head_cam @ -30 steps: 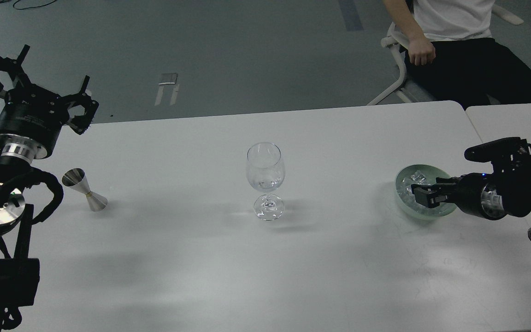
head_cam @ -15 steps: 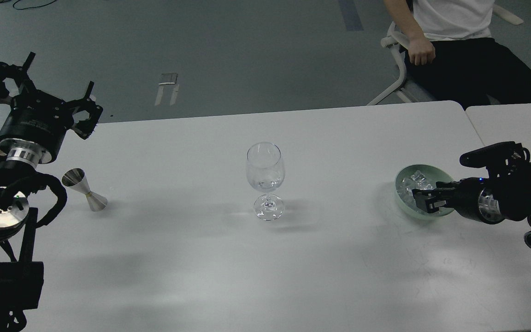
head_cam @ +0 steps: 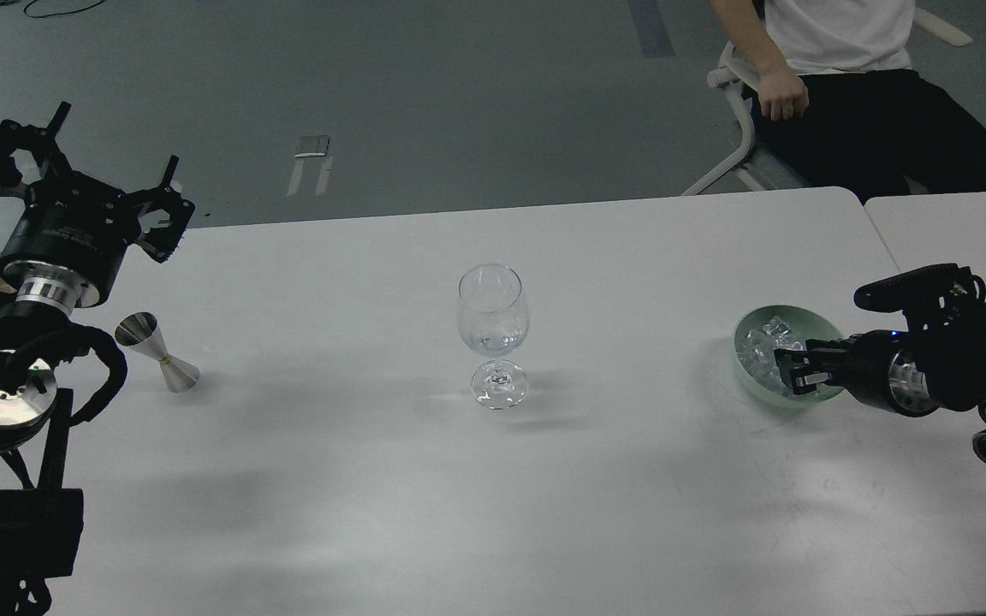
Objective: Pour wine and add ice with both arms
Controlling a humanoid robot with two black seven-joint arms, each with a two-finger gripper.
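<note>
Although faint pale lettering runs round the black barrel of the left arm (head_cam: 61,244), it is too small to read, and no other writing or brand shows on anything else.

At ten o'clock in the view, the left gripper (head_cam: 86,167) stands high over the far left edge of the white table (head_cam: 373,479), its two fingers spread wide apart, holding and touching nothing. At three o'clock, the right gripper (head_cam: 788,375) reaches in slanting down from the right and dips inside the pale green bowl (head_cam: 754,321), its tip down among the ice (head_cam: 767,342). Seen dark and from the side, its fingers cannot be told apart, so I cannot tell whether they stand apart or have closed on a cube.

That ice is a heap of small clear glassy cubes, lying mostly in the bowl's far and left part, from nine to twelve o'clock of the gripper tip. At the centre of the table stands the wine glass (head_cam: 493,334), upright and clear, well apart from both arms. A small amount of the wine (head_cam: 493,342), colourless like water, sits low in its bowl. At eight to nine o'clock in the view, a silver jigger (head_cam: 157,352) stands upright on the table, just beside the left arm's cables.

At one o'clock, beyond the table, a person (head_cam: 852,85) in a white shirt and dark trousers sits on a white chair (head_cam: 737,120).
</note>
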